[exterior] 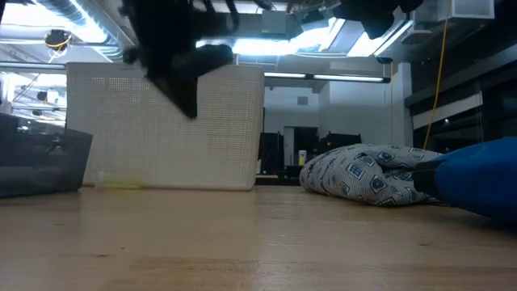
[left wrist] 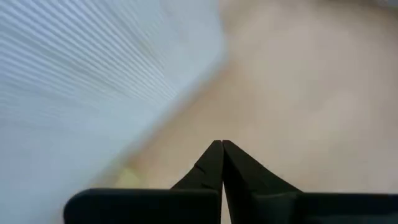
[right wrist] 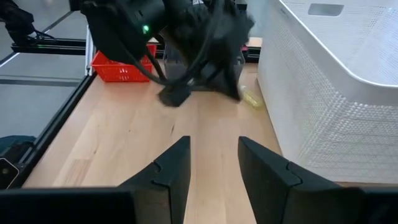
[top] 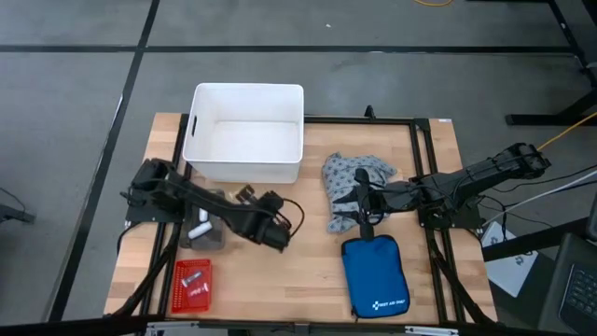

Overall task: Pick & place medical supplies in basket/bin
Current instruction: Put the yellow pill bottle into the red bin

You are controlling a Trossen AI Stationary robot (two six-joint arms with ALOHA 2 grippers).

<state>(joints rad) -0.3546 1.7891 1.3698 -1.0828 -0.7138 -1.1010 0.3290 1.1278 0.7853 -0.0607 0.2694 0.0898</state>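
Observation:
The red mesh basket point(top: 193, 285) sits near the table's near left corner with a few small pale items in it; it also shows in the right wrist view point(right wrist: 121, 65). White rolls point(top: 200, 227) lie in a grey tray point(top: 207, 235) beside my left arm. The grey-blue dotted garment point(top: 353, 179) lies crumpled on the table right of centre point(exterior: 367, 174). My left gripper point(top: 278, 233) point(left wrist: 222, 147) is shut and empty, raised above bare wood in front of the white tub. My right gripper point(top: 359, 203) point(right wrist: 214, 155) is open, hovering by the garment's near edge and pointing toward the left arm.
A large white tub point(top: 247, 133) stands at the far left of the table point(exterior: 166, 125). A blue zip pouch point(top: 375, 277) lies near the right near edge. A small yellowish object point(right wrist: 249, 98) lies at the tub's foot. Bare wood point(top: 289, 275) lies between basket and pouch.

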